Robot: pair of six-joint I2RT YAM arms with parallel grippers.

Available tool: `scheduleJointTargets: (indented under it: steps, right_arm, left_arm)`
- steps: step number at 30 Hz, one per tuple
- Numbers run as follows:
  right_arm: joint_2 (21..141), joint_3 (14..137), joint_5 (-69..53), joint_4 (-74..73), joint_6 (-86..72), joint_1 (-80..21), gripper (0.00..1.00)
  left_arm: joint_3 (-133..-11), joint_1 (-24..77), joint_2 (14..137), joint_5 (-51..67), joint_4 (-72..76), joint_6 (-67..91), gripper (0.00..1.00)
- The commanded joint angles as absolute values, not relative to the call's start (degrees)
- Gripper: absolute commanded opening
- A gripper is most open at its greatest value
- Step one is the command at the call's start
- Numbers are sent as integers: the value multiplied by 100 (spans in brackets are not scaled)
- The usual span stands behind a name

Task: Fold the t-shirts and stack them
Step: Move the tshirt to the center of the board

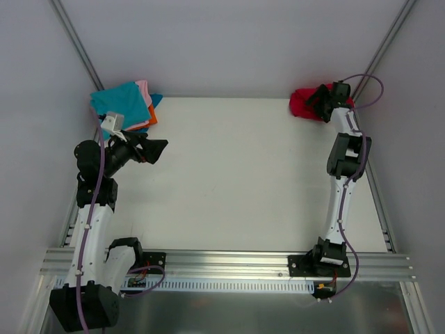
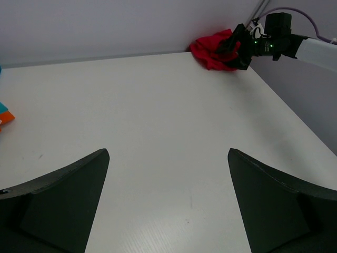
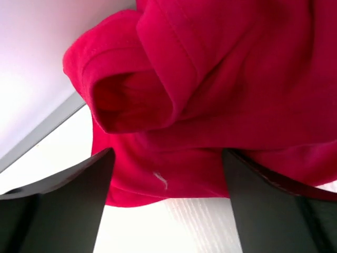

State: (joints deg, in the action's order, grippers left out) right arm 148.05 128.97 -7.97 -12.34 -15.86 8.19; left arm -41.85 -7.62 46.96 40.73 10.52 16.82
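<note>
The red t-shirt (image 1: 301, 104) lies crumpled in the table's far right corner. My right gripper (image 1: 320, 104) is right against it, open, with its fingers on either side of the shirt's lower fold (image 3: 174, 174) and not closed on the cloth. The red cloth (image 3: 221, 79) fills most of the right wrist view. A stack of folded t-shirts (image 1: 125, 104), teal on top with pink, orange and blue edges showing, sits at the far left corner. My left gripper (image 1: 156, 149) hovers open near that stack, facing across the table with nothing between its fingers (image 2: 79, 190).
Grey walls close in the white table (image 1: 236, 174) at the back and both sides. A metal rail (image 1: 229, 264) runs along the near edge by the arm bases. The left wrist view shows the red shirt (image 2: 210, 50) and the right gripper (image 2: 238, 46) far across.
</note>
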Motion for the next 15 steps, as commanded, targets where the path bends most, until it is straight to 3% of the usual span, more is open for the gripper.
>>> scheduleJointTargets:
  steps: [1, 2, 7, 10, 15]
  right_arm:
    - [14774, 12762, -896, -1450, -2074, 835, 86]
    - [14801, 12770, -940, -1476, -2118, 852, 81]
    - [14959, 12937, -1282, -1775, -2346, 932, 37]
    - [15020, 12955, -1573, -1950, -2540, 940, 0]
    - [14828, 12456, -2240, -1969, -2944, 818, 1]
  left_arm:
    - [-4175, -844, 4702, 4342, 1424, 1758, 99]
    - [-4175, -835, 4693, 4333, 1424, 1767, 99]
    - [-4175, -835, 4685, 4298, 1397, 1731, 99]
    - [-4175, -835, 4693, 4272, 1380, 1731, 99]
    - [-4175, -835, 4728, 4236, 1362, 1740, 99]
